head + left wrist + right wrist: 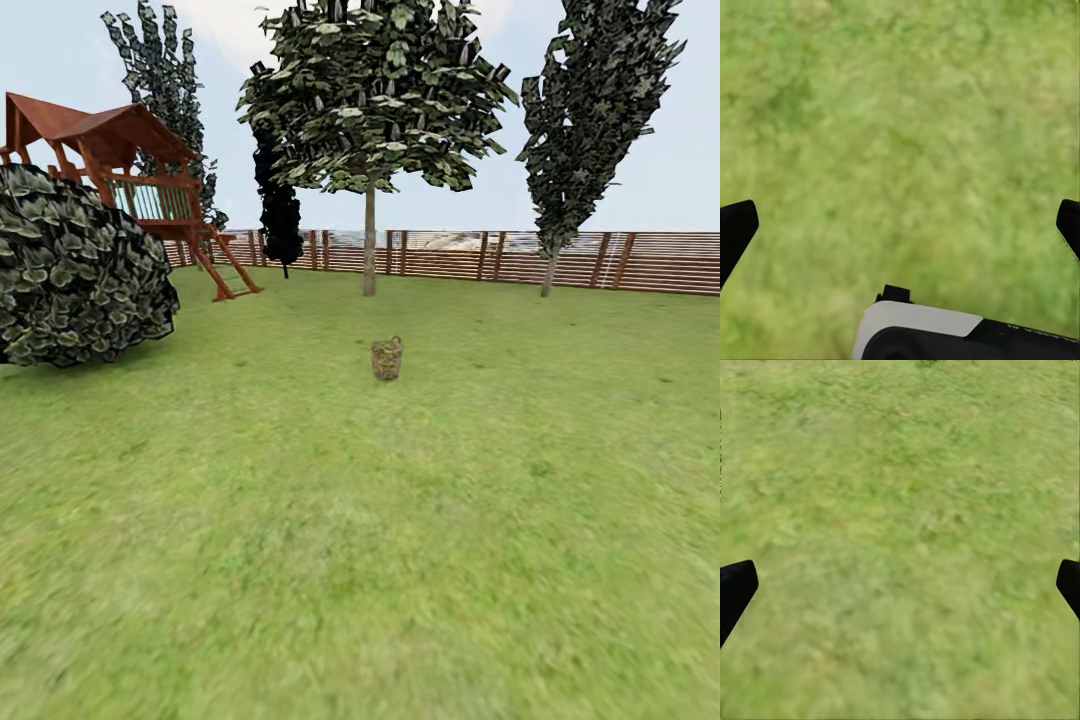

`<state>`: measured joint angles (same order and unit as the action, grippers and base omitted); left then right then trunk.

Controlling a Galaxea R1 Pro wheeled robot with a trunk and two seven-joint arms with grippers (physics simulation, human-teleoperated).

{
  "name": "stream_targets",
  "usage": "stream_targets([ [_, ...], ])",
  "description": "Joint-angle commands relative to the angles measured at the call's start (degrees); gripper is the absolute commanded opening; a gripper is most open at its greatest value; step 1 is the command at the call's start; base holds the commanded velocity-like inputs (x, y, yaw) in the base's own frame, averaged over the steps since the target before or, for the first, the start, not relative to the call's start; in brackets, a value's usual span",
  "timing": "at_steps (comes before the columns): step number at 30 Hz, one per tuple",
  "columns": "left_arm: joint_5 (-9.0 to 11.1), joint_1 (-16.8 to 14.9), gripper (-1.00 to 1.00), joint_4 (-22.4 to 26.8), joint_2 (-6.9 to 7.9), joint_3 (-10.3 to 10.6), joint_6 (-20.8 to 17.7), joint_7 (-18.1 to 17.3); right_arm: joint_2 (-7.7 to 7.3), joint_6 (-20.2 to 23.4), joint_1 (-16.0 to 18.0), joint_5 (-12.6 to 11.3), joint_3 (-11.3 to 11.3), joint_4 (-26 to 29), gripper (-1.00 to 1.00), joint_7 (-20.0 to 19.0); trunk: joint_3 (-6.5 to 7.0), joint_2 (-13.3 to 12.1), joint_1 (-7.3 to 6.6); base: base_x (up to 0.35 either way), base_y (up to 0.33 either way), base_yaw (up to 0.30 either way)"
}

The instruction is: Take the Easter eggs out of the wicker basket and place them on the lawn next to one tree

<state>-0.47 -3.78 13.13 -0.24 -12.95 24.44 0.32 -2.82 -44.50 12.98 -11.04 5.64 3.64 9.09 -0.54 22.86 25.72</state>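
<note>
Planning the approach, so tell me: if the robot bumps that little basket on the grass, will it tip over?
Probably fairly easily. The basket looks taller than wide and narrows toward its base, so a nudge near the rim could topple it. It stands alone on open lawn, nothing bracing it. Woven twigs suggest it is light.

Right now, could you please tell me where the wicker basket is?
In the head view, the wicker basket stands upright on the lawn near the picture's centre, well ahead of the robot, in front of the broad-crowned tree by the fence.
</note>
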Motion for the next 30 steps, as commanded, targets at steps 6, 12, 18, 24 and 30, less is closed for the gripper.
stream_targets([
  [6, -0.1, 0.0, 1.0, 0.0, -0.02, -0.1, 0.2, 0.0, 0.01, -0.1, 0.0, 0.2, 0.4, 0.0, 1.0, -0.1, -0.06, 0.1, 0.06, 0.333, 0.0, 0.0],
  [12, -0.1, 0.0, 1.0, 0.0, -0.04, -0.1, 0.2, 0.0, 0.01, -0.1, 0.0, 0.2, 0.4, 0.0, 1.0, -0.1, -0.06, 0.1, 0.06, 0.333, 0.0, 0.0],
  [18, -0.1, 0.0, 1.0, 0.0, -0.02, -0.1, 0.2, 0.0, 0.01, -0.2, 0.0, 0.2, 0.4, 0.0, 1.0, -0.1, -0.06, 0.1, 0.06, 0.333, 0.0, 0.0],
  [24, -0.1, 0.0, 1.0, 0.0, -0.02, -0.1, 0.2, 0.0, 0.01, -0.2, 0.0, 0.2, 0.4, 0.0, 1.0, -0.1, -0.06, 0.1, 0.06, 0.333, 0.0, 0.0],
  [30, -0.1, 0.0, 1.0, 0.0, -0.1, -0.1, 0.2, 0.0, 0.01, -0.2, 0.0, 0.3, 0.4, 0.0, 1.0, -0.1, -0.06, 0.1, 0.06, 0.333, 0.0, 0.0],
])
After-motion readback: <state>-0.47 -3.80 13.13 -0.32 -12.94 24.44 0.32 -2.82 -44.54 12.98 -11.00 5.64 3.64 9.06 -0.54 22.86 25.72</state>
